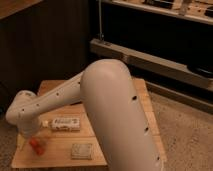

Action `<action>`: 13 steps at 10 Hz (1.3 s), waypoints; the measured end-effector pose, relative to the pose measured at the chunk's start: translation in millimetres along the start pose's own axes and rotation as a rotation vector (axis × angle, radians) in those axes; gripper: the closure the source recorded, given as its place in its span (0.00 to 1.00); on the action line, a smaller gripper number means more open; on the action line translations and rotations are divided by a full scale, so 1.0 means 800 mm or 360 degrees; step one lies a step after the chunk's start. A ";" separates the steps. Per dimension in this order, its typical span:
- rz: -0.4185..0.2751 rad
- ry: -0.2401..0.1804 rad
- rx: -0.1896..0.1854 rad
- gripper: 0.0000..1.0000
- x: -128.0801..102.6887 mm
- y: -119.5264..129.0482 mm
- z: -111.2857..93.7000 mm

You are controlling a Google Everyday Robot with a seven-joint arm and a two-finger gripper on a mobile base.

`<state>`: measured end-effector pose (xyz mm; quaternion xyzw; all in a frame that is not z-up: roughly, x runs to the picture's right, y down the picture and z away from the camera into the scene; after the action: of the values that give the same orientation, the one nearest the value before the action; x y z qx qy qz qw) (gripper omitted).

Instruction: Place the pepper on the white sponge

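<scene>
The pepper is a small orange-red piece at the front left of the wooden table. The white sponge lies flat near the table's front edge, to the right of the pepper and apart from it. My gripper hangs from the white arm's wrist at the table's left side, right at the pepper. It does not hold the pepper. The thick white arm covers the middle and right of the table.
A long white labelled bottle lies on its side behind the sponge, close to the wrist. Dark metal shelving stands behind the table. Speckled floor is on the right.
</scene>
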<state>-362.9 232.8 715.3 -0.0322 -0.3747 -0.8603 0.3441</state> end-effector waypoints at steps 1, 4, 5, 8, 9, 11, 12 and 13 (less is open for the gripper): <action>-0.0007 -0.0009 0.0005 0.20 0.004 -0.001 0.001; -0.0027 -0.0039 0.0023 0.20 0.016 -0.007 0.009; -0.0030 -0.0049 0.0026 0.20 0.017 -0.008 0.010; -0.0022 -0.0076 0.0072 0.20 0.019 -0.008 0.027; -0.0015 -0.0089 0.0089 0.20 0.021 -0.009 0.029; -0.0006 -0.0113 0.0126 0.20 0.024 -0.014 0.032; 0.0000 -0.0122 0.0148 0.20 0.024 -0.017 0.034; 0.0004 -0.0124 0.0160 0.20 0.025 -0.019 0.038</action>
<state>-393.7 249.3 733.6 -0.0487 -0.4306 -0.8380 0.3315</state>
